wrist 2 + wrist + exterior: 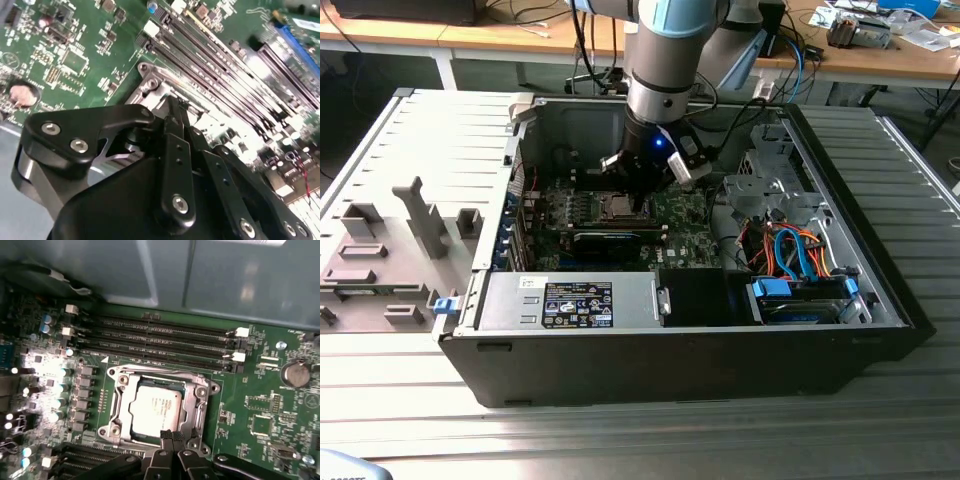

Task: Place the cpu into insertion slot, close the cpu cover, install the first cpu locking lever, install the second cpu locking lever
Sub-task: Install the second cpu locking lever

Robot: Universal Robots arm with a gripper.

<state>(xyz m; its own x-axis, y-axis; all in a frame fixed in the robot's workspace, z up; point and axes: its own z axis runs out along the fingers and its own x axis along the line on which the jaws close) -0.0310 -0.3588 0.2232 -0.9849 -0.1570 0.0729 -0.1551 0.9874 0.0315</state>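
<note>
The cpu (155, 410) lies flat in the insertion slot (116, 405), with the cpu cover (199, 399) down around it — just beyond the fingertips. The gripper (172, 436) has its fingers pressed together at the frame's near edge, pinching nothing. The cover looks thin, stiff and slippery — better pushed at its edge than grasped.

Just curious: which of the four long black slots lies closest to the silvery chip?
The memory slot right beside the cpu cover; the other three lie beyond it, toward the case wall.
</note>
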